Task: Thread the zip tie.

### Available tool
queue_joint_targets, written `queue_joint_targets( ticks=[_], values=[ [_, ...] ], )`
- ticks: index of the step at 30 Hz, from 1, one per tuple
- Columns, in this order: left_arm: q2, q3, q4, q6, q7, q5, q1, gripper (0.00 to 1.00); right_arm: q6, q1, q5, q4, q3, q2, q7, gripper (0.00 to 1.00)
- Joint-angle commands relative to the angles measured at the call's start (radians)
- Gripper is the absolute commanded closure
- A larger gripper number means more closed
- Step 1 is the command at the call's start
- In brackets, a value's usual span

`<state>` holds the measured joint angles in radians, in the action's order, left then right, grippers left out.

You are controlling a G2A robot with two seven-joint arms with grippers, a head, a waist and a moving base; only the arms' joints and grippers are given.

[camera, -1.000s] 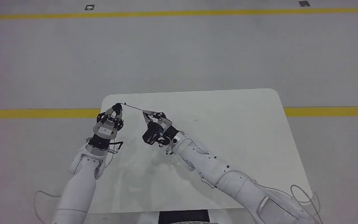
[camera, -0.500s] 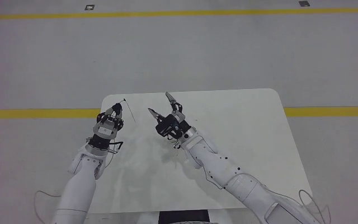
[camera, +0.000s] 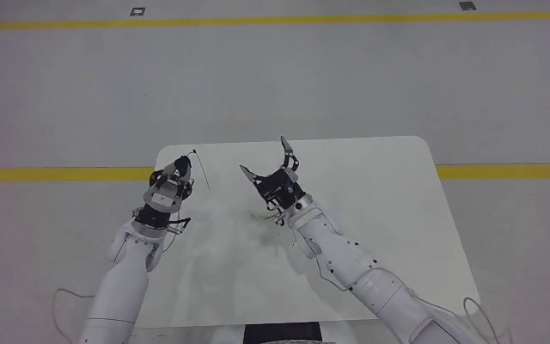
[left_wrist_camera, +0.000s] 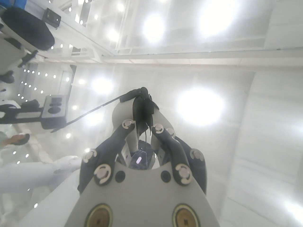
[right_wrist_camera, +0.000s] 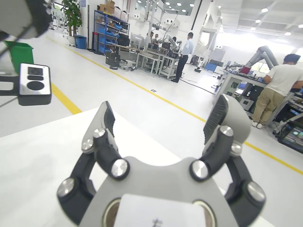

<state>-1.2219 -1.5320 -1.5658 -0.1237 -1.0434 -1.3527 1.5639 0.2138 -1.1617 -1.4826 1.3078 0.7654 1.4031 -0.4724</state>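
L hand clenched on tie nr table far-left corner; R hand released, empty. Threaded, I reckon: next R must draw back, open.

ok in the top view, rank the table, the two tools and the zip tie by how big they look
1. table
2. right tool, spread open
3. left tool, shut on the zip tie
4. zip tie, a thin strand; its free length looks about as long as the left tool, so by length alone those two are close
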Motion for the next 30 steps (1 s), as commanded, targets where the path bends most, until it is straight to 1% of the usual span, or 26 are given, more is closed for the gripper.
queue_joint_targets(
  ticks=[1,2,4,12,13,14,15,17,19,23,27,30],
  values=[
    [0.001,0.004,-0.005,0.001,-0.039,0.021,-0.014,1.00,0.000,-0.020,0.052,0.013,0.027,0.000,-0.013,0.00],
    [0.002,0.008,-0.002,0.003,-0.065,0.036,-0.022,1.00,0.000,-0.034,0.092,0.020,0.043,0.001,-0.018,0.00],
    [0.003,0.013,0.003,0.018,-0.090,0.053,-0.034,1.00,-0.012,-0.056,0.186,0.037,0.072,0.004,-0.031,0.00],
    [0.003,0.013,0.003,0.018,-0.090,0.053,-0.034,1.00,-0.012,-0.056,0.186,0.037,0.072,0.004,-0.031,0.00],
    [0.002,0.017,0.000,0.016,-0.079,0.050,-0.035,1.00,-0.011,-0.058,0.190,0.040,0.077,0.004,-0.028,0.00],
    [0.002,0.019,-0.008,0.022,-0.069,0.054,-0.040,1.00,-0.012,-0.059,0.179,0.042,0.083,0.003,-0.023,0.00],
    [0.003,0.018,-0.009,0.036,-0.072,0.077,-0.047,1.00,-0.014,-0.059,0.166,0.046,0.092,0.001,-0.021,0.00],
    [0.004,0.018,0.003,0.055,-0.088,0.101,-0.065,1.00,-0.019,-0.068,0.172,0.063,0.123,-0.003,-0.025,0.00],
    [0.005,0.022,0.006,0.052,-0.095,0.101,-0.085,1.00,-0.021,-0.077,0.168,0.078,0.153,-0.008,-0.027,0.00],
    [0.005,0.035,0.008,0.056,-0.110,0.116,-0.114,1.00,-0.012,-0.099,0.195,0.108,0.208,-0.012,-0.033,0.00],
    [0.003,0.058,0.011,0.053,-0.121,0.113,-0.129,1.00,0.032,-0.123,0.221,0.130,0.266,-0.015,-0.040,0.00],
    [0.003,0.058,0.011,0.053,-0.121,0.113,-0.129,1.00,0.032,-0.123,0.221,0.130,0.266,-0.015,-0.040,0.00]
  ],
)
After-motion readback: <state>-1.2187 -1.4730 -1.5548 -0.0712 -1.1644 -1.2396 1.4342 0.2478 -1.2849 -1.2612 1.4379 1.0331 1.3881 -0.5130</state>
